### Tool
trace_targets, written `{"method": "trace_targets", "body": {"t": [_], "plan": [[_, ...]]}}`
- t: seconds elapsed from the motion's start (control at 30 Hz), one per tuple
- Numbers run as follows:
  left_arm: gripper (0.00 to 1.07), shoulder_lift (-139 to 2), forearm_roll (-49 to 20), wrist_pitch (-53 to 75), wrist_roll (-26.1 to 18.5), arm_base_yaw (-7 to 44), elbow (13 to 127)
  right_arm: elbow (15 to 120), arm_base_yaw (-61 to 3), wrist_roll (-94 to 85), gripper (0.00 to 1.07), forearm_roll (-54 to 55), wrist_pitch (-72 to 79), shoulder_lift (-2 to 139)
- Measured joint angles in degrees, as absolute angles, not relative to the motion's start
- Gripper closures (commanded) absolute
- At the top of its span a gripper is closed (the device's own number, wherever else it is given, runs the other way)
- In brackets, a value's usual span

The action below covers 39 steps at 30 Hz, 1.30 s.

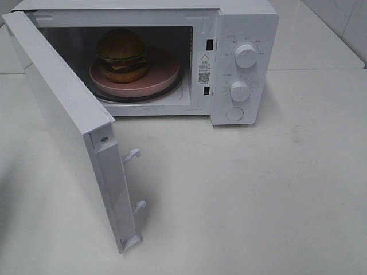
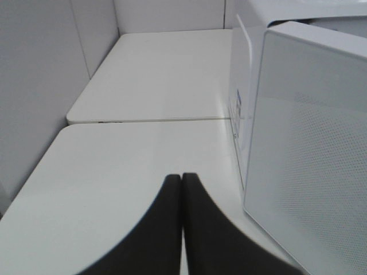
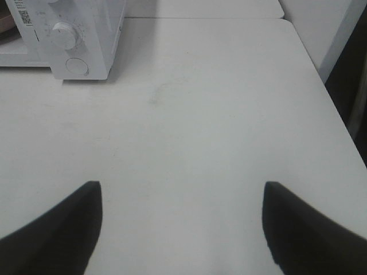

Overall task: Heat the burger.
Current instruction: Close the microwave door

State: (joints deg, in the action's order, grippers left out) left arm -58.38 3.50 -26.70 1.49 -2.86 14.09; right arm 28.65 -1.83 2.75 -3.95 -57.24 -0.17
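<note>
The door (image 1: pixel 57 109) should be pushed fully shut on the burger (image 1: pixel 121 54) by the left gripper (image 2: pixel 182 176), jaws together, with the right gripper (image 3: pixel 182 184), jaws apart, held clear.

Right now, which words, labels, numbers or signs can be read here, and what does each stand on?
No text reads clearly.
The sticker on the microwave front frame: a warning triangle and a QR code show; its print is too small.
Marks around the upper knob and lower knob: too small to read.

One burger (image 1: pixel 121 55), one pink plate (image 1: pixel 163 73), one microwave (image 1: pixel 252 26), two knobs (image 1: pixel 246 55) (image 1: pixel 239 91)
</note>
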Motion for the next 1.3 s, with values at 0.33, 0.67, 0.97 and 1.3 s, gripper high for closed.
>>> {"method": "trace_targets", "body": {"t": [0.33,0.67,0.97,1.3], "plan": [[1.07,-67.1,11.7,-34.3,7.8,-2.2,14.0,28.6,-1.8,2.8,0.32,-4.0,-57.2,-0.2],[1.07,-76.5,11.2,-41.9,7.4,6.4,14.0,28.6,-1.8,2.8,0.32,-4.0,-57.2,-0.2],[1.07,-81.9,8.7,-45.0,7.4,11.6,15.2,28.6,-1.8,2.8,0.32,-4.0,-57.2,-0.2],[1.07,-85.6,3.7,-45.4,7.2,17.5,20.5,28.6,-1.8,2.8,0.32,-4.0,-57.2,-0.2]]}}
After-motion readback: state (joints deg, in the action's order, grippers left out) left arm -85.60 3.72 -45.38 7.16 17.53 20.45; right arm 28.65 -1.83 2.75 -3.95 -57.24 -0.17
